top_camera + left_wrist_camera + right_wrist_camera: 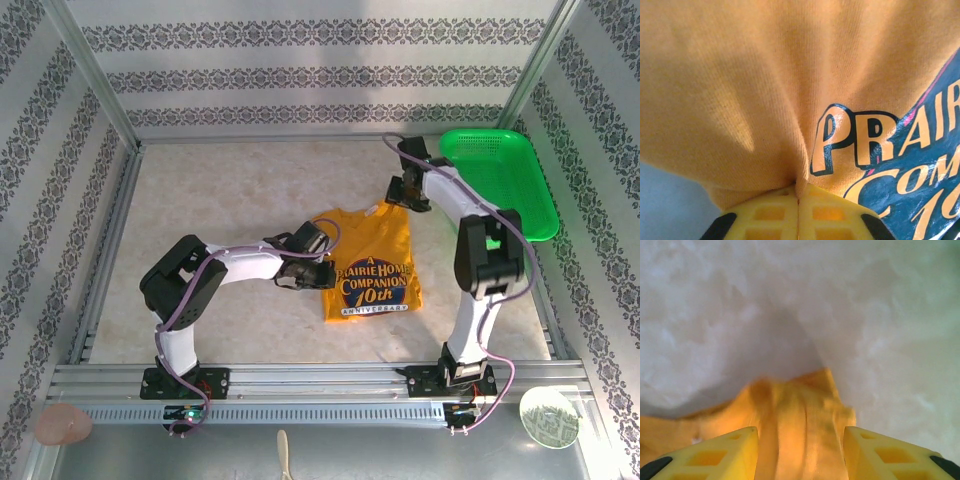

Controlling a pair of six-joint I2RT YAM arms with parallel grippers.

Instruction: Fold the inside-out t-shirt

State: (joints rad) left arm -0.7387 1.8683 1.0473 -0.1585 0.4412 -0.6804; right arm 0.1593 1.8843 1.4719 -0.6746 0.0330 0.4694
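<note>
Marbled table (230,190) between patterned walls carries the mustard t-shirt (375,250), lying centre-right, print up, near the green basket (505,185). On its left edge the left gripper (799,195) has its jaws pinched on cloth. At the far end, the right gripper (800,435) straddles bunched fabric, jaws apart. A fold looks about to begin; I'd say the right jaws must close first.
</note>
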